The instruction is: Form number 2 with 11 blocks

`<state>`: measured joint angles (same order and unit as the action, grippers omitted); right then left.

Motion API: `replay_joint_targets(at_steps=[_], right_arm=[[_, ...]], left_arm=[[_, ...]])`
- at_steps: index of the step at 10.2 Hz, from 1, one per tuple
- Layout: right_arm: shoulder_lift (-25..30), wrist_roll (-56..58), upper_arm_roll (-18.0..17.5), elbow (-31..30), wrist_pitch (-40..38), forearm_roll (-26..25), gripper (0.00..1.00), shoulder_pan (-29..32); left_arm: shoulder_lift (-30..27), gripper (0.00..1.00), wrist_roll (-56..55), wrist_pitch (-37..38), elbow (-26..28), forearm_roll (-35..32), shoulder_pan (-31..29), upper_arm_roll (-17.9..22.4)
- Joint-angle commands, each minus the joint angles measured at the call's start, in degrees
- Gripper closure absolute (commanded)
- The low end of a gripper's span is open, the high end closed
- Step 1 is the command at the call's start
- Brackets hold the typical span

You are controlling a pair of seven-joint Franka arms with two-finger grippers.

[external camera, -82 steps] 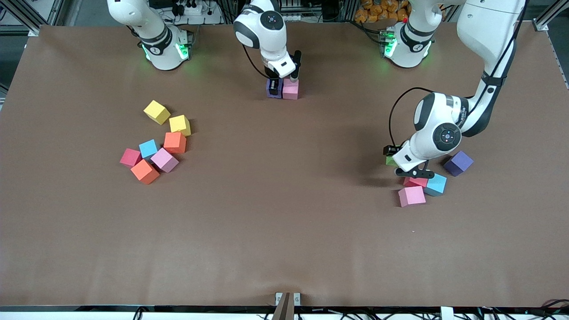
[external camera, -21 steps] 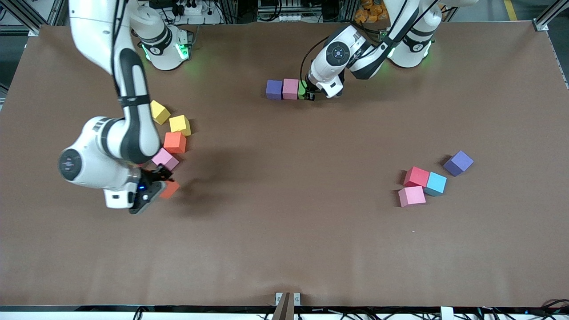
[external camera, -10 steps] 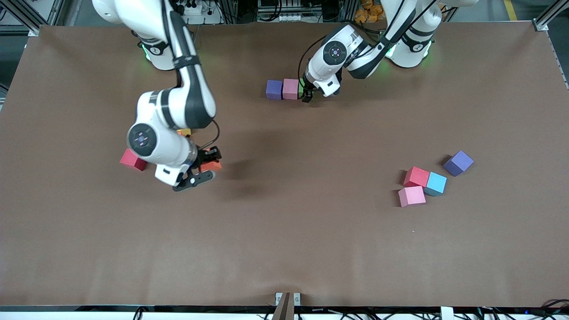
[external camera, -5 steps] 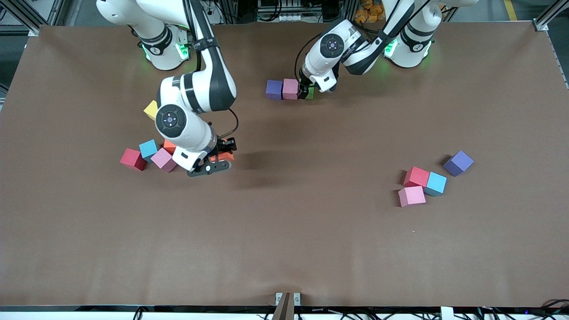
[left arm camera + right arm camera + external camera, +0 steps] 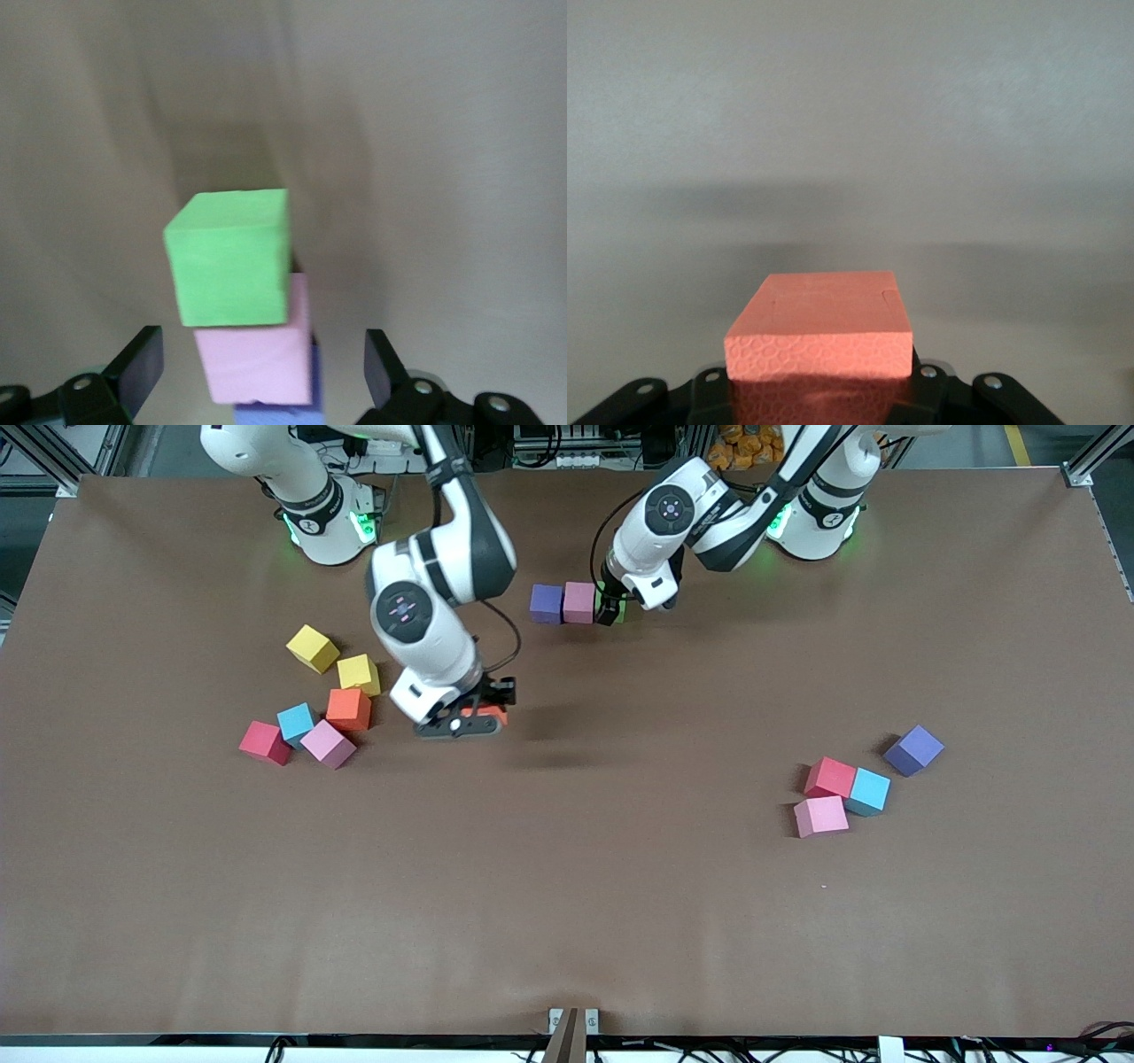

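The right gripper is pinching an orange block up over the table. The left gripper is spread wide just above the green block, which is sitting at three o'clock of the pink block and purple block.

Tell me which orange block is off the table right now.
The orange block clamped in the right gripper, in the air; the other orange block sits on the table beside a yellow cube.
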<state>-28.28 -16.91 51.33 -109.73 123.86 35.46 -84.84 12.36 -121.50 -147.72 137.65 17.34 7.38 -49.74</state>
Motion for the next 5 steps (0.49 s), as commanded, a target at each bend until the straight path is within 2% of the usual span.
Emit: replay_joint_targets(at_steps=[1, 3, 5], right_arm=[[0.8, -6.4, 0.1, -3.7, 5.4, 3.0, 0.96, -5.3], [-1.2, -13.2, -1.9, -3.4, 9.7, 3.4, 0.96, -8.1], [-3.4, -18.9, -7.3, -2.7, 14.6, 3.4, 0.96, -8.1]], left_arm=[[-5.0, 0.0, 7.8, 9.0, -3.3, 0.5, -6.3, -1.0], [-8.8, 0.0, 16.7, 14.0, -4.0, 0.5, -12.8, -0.5], [-10.5, 0.0, 28.8, 19.7, -4.1, 0.5, -14.1, 5.1]])
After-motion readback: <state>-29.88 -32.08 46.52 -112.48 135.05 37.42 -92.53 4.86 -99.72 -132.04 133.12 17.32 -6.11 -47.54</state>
